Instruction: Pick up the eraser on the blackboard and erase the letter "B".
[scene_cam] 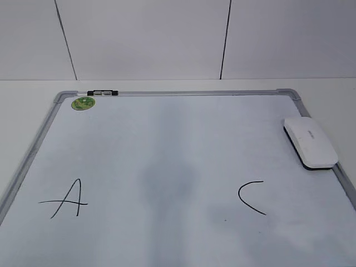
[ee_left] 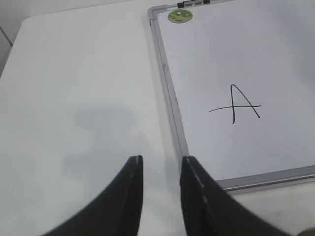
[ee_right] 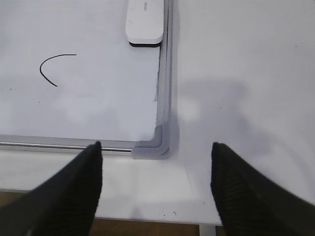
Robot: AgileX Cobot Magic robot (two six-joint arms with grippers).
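The white eraser (scene_cam: 310, 142) lies flat at the right edge of the whiteboard (scene_cam: 167, 139), and it also shows at the top of the right wrist view (ee_right: 144, 19). No letter "B" shows; a faint grey smudge (scene_cam: 167, 183) lies between the "A" (scene_cam: 67, 199) and the "C" (scene_cam: 250, 197). My left gripper (ee_left: 161, 164) is narrowly open and empty, over the table beside the board's left frame. My right gripper (ee_right: 156, 152) is wide open and empty, over the board's near right corner. Neither gripper shows in the exterior view.
A round green sticker (scene_cam: 83, 103) and a small black-and-white marker clip (scene_cam: 103, 92) sit at the board's far left corner. White table lies on both sides of the board (ee_left: 74, 98). The table's near edge (ee_right: 147, 216) is just below my right gripper.
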